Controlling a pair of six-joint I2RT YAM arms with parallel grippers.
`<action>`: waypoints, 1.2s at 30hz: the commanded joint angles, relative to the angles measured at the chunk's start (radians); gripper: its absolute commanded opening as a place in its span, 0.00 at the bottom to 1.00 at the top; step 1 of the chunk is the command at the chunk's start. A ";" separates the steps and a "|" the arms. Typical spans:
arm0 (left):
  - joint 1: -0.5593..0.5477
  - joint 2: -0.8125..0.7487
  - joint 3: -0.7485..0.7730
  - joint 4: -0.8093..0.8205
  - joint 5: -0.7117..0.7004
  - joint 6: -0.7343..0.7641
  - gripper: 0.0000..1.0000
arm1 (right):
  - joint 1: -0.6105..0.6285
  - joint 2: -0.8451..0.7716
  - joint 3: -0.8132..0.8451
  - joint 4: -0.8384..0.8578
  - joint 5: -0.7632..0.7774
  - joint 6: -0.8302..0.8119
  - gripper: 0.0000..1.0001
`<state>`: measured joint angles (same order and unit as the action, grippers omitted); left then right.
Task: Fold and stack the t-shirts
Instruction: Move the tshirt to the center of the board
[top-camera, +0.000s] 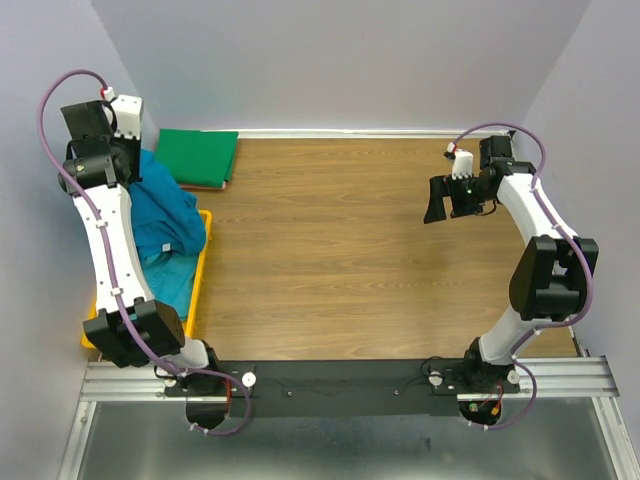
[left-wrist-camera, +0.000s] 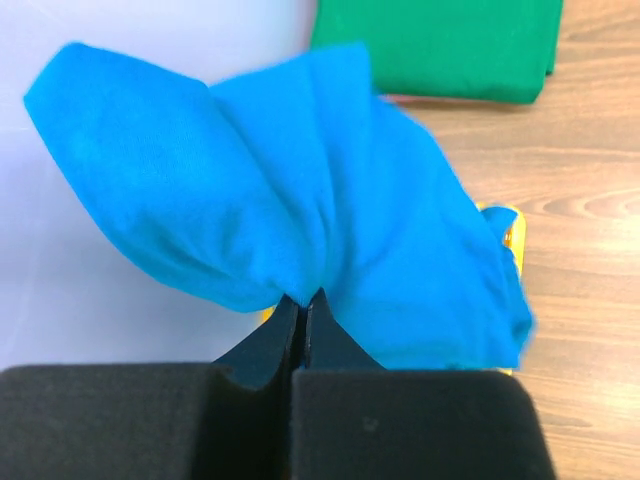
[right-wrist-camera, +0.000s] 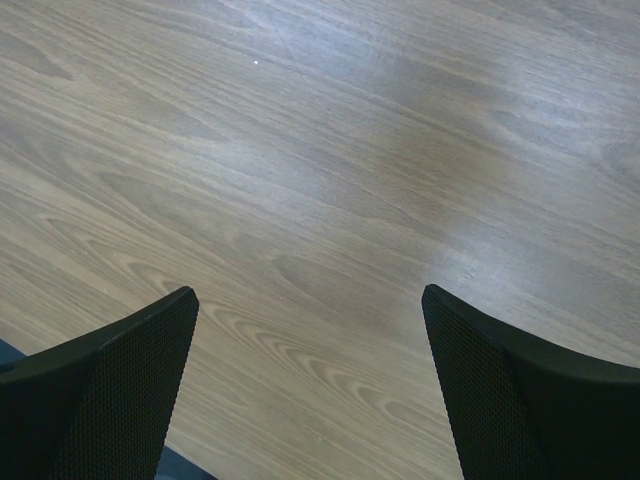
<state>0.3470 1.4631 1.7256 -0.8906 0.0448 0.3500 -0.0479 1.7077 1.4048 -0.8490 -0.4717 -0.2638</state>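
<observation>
A teal-blue t-shirt hangs bunched from my left gripper, whose jaws are pressed shut on a fold of the cloth. From above, that shirt drapes from the left gripper down into the yellow tray at the far left. A folded green t-shirt lies at the back left on top of an orange-red one; the green t-shirt also shows in the left wrist view. My right gripper hovers open over bare wood on the right, and nothing is between its fingers.
The yellow tray sits along the left table edge, with more blue cloth inside; its rim shows past the lifted shirt. Walls close in on the left, back and right. The wooden table spreads between the arms.
</observation>
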 joint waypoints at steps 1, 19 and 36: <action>-0.016 -0.075 0.083 0.039 0.024 -0.011 0.00 | -0.006 0.017 0.031 -0.027 0.007 -0.026 1.00; -0.373 0.000 0.547 0.408 0.294 0.020 0.00 | -0.006 0.030 0.065 -0.039 0.019 -0.046 1.00; -0.764 0.141 0.203 0.441 0.555 -0.011 0.69 | -0.007 -0.163 -0.056 -0.047 0.117 -0.044 1.00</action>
<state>-0.4240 1.6035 1.9965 -0.4004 0.5480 0.3279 -0.0479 1.6196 1.3869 -0.8703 -0.4137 -0.2897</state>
